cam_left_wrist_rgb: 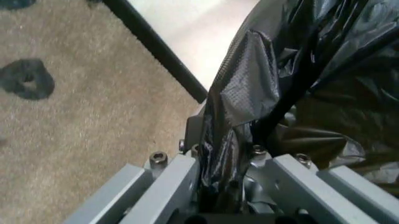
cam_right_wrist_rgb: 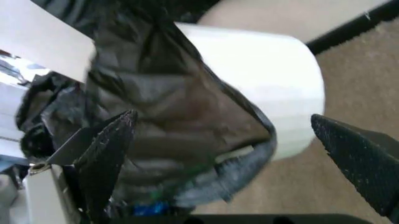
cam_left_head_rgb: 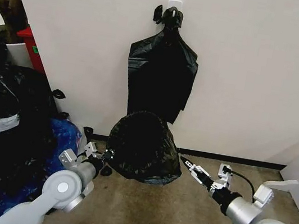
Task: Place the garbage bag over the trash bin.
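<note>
Head cam looks down at floor and wall; both wrist cams sit close on the bag (cam_left_head_rgb: 144, 148), shared by all.

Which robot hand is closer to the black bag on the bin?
Left. The left gripper is shut on the garbage bag, pinching its plastic at the bag's left edge. The right gripper is open just off the bag's right side, not touching it.
</note>
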Robot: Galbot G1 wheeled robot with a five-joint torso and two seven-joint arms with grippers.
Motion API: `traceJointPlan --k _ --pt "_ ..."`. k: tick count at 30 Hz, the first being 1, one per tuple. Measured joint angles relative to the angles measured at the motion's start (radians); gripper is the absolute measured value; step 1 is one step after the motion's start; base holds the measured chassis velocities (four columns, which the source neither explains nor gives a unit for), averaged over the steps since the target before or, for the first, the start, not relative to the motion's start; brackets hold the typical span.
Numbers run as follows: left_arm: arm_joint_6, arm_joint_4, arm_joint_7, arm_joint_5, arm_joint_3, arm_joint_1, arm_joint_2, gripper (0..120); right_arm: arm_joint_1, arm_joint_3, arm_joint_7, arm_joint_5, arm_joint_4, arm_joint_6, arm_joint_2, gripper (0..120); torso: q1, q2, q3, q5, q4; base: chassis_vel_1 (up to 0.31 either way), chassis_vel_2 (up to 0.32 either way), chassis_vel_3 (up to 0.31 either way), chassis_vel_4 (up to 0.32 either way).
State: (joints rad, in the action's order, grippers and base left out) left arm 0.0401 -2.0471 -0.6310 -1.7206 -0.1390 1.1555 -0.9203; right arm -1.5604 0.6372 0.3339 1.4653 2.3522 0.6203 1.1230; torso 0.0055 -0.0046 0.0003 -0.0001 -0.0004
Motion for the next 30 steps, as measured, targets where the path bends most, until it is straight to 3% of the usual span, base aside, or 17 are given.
traceJointPlan --k 7,30 --pt "0.012 0.003 -0.039 -0.038 0.004 -0.024 -0.004 1 -0.037 -0.014 -0.036 -0.054 -0.037 -0.002 0.017 100 0.000 0.000 0.000 0.0001 -0.0003 0.000 0.000 0.000 0.000" --pt "0.025 -0.076 -0.090 -0.093 0.011 -0.029 0.002 1 0.070 -0.067 -0.161 -0.178 -0.328 -0.055 0.036 100 0.000 0.000 0.000 0.0004 -0.0001 0.000 0.000 0.000 0.000"
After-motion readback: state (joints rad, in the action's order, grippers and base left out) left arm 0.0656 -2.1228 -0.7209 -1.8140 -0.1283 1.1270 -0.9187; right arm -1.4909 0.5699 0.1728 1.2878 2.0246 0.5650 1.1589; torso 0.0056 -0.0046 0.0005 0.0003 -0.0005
